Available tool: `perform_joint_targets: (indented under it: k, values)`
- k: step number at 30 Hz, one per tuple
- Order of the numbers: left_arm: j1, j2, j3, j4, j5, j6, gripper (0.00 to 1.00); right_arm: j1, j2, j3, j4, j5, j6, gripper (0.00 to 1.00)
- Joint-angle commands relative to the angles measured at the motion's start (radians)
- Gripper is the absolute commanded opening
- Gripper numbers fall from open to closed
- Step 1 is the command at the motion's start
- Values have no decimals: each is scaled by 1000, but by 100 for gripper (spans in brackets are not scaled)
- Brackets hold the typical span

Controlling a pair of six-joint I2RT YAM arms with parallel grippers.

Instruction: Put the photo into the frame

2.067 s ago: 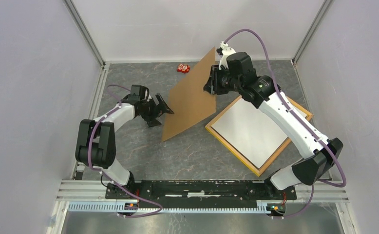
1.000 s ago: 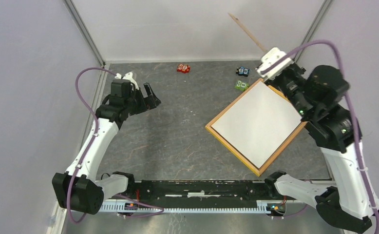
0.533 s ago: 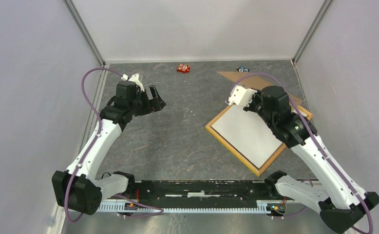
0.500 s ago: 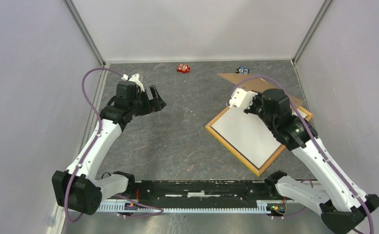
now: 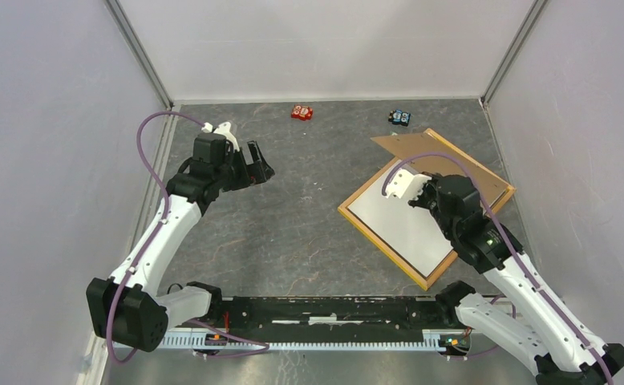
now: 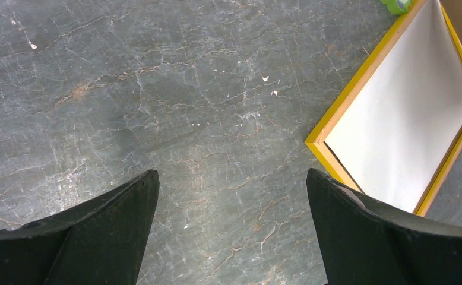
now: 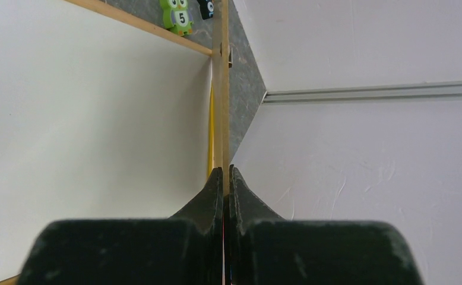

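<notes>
- Right gripper [image 7: 224, 178]: fingers pinched on the thin edge of the brown board [image 5: 433, 144].
- Board: slants over the far corner of the frame [image 5: 382, 246], apparently resting on it.
- Photo [image 5: 401, 220]: white back up, inside the frame.
- Left gripper [image 6: 231, 175]: wide open, empty, well apart from the frame.

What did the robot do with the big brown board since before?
The right claw swung the brown board from the middle to the right and lowered it over the far side of the frame, still pinching its edge. The left claw backed off slightly, open. The photo and frame stayed put.
</notes>
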Motion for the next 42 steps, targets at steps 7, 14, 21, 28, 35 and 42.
perform_joint_targets:
  k: [7, 14, 21, 28, 35, 42]
  values:
    - [-3, -4, -9, 46, 11, 52, 100, 3, -51, -69, 173, 62, -4, 0]
    - [-3, -2, -11, 48, 17, 50, 100, 3, -58, -110, 177, 64, 22, 0]
    - [-3, 2, -12, 48, 17, 51, 100, 4, -67, -74, 114, 37, 46, 0]
    - [-3, 10, -14, 56, 26, 45, 100, 5, -72, -21, 38, 12, 67, 0]
    - [-3, 11, -12, 56, 24, 44, 100, 5, -104, -49, 35, 35, 62, 0]
    - [-3, 8, -14, 57, 28, 46, 100, 5, -113, -106, 72, 81, 56, 0]
